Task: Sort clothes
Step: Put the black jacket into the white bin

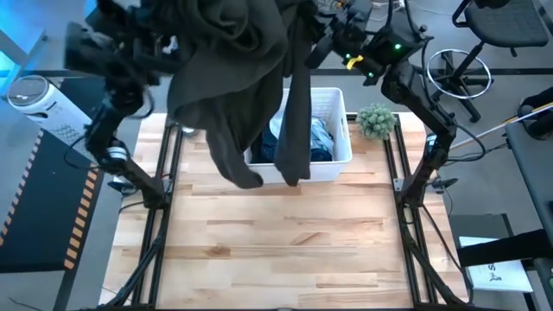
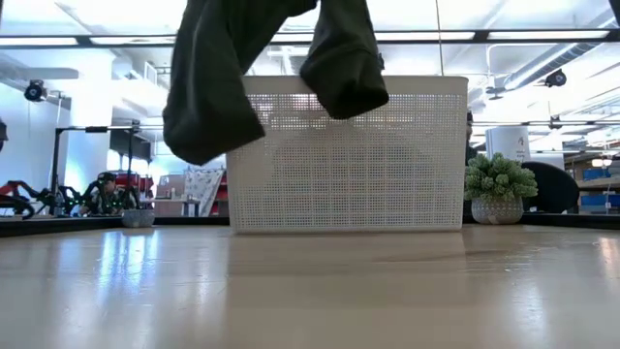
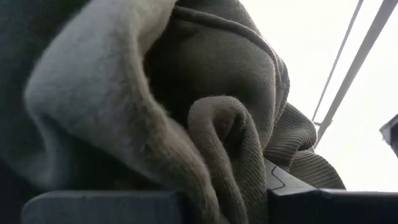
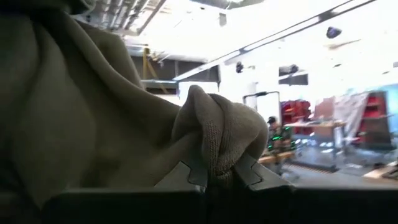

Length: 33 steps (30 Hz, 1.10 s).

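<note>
From above, both dark arms reach high over the far end of the light wooden surface. The left gripper and right gripper hold up an olive-grey knitted top, whose long axis hangs downward over the white plastic lattice basket; blue fabric lies inside. The near half of the surface lies bare.

At table height, two hanging ends of the top dangle before the basket, clear of the surface. A small green potted plant stands beside it.

Left wrist view: the jaws pinch a fold of the top, apparently.

Right wrist view: the jaws are pressed together on a ribbed fold.
</note>
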### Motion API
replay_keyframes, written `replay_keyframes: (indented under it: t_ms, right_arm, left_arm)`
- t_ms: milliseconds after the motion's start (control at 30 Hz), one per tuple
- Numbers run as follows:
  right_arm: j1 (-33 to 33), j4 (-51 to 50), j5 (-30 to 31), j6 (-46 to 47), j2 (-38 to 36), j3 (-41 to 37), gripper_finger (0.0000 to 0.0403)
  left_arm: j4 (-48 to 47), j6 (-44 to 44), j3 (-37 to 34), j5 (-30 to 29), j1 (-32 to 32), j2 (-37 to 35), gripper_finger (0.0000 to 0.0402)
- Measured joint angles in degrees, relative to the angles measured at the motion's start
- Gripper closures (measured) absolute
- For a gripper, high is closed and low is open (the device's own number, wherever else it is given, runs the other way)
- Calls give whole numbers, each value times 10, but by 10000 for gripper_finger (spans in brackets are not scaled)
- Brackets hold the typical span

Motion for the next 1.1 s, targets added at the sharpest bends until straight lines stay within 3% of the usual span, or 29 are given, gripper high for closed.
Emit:
replay_keyframes:
  t_ms: [267,633,1100]
  right_arm:
    - [-51,34,6,-14,-10,0,403]
    - [-111,61,16,-50,-24,0,403]
    - [-149,97,16,-59,-48,0,403]
  left_arm:
    - [140,-143,0,43,70,57,355]
    - [235,-145,0,51,75,85,355]
    - [264,-179,0,44,75,107,355]
